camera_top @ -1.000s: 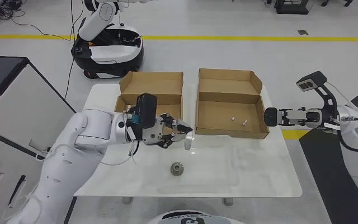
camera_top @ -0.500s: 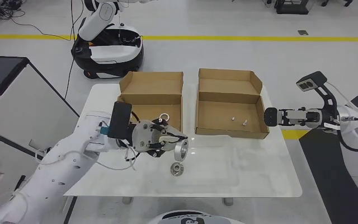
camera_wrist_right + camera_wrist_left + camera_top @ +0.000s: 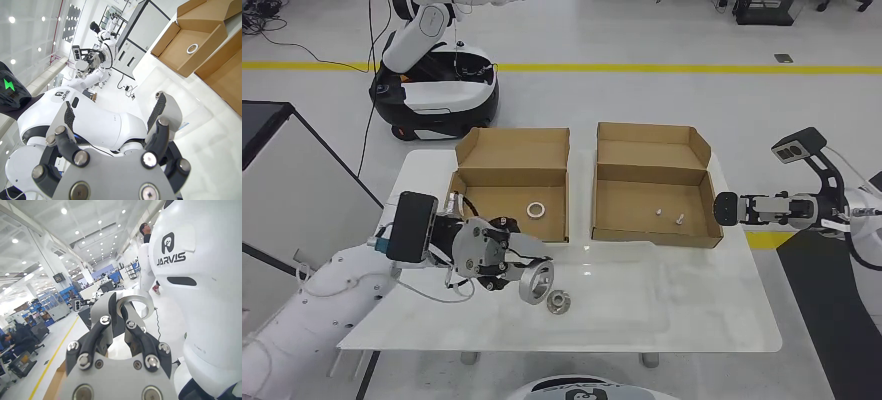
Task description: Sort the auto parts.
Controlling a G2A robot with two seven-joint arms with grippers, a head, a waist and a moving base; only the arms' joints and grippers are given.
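Observation:
My left gripper (image 3: 529, 277) is shut on a silver metal ring (image 3: 536, 282), held above the table's front left, just left of a small grey hub-like part (image 3: 559, 301) lying on the table. In the left wrist view the ring (image 3: 135, 305) is pinched between the fingers of the gripper (image 3: 119, 310). The left cardboard box (image 3: 510, 152) holds a white ring (image 3: 537, 210). The right box (image 3: 642, 150) holds two small bolts (image 3: 668, 214). My right gripper (image 3: 725, 209) hovers by the right box's right edge; the right wrist view shows this gripper (image 3: 113, 113) open with nothing in it.
The white table (image 3: 672, 290) has free room along its front and right. Another white robot (image 3: 437, 85) stands on the floor behind the table. A dark-edged cabinet (image 3: 282, 170) is at the left.
My left arm has drawn back toward the table's front left with the ring, and its wrist has turned. The right arm has not moved.

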